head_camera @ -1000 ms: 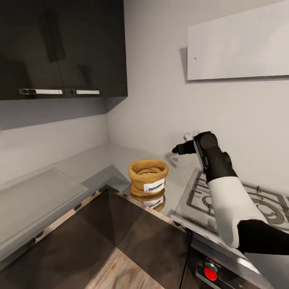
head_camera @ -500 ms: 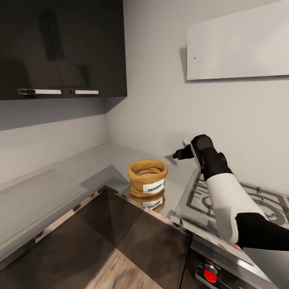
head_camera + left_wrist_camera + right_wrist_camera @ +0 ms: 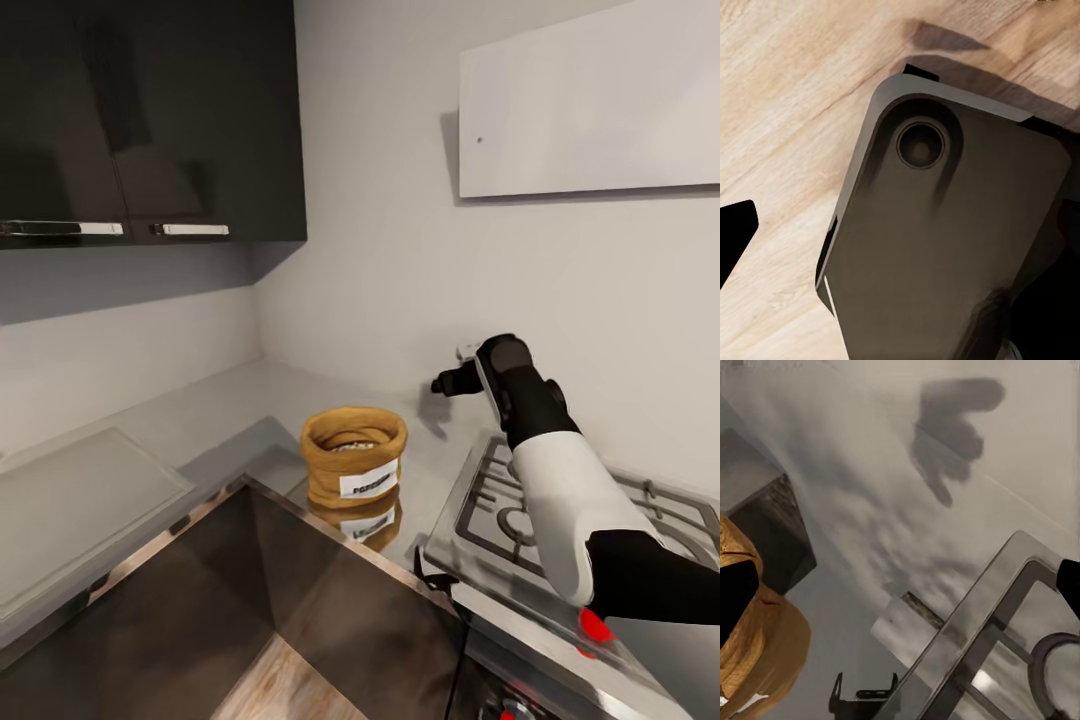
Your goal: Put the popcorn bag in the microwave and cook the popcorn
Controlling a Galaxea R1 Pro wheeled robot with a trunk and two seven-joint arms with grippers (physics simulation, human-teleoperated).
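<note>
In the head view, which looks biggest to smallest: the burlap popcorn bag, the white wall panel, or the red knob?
1. white wall panel
2. popcorn bag
3. red knob, though it sits nearer the camera.

I see pale walls (image 3: 380, 250) meeting in a corner, dark upper cabinets (image 3: 150, 120) at left, a white wall panel (image 3: 590, 110), and wood flooring (image 3: 787, 112) below.

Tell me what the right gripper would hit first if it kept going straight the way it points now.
Most likely the bare grey countertop near the wall. The right gripper points past the popcorn bag, which sits off to one side, and beyond the gas hob. Depth is unclear, so the wall is possible.
</note>
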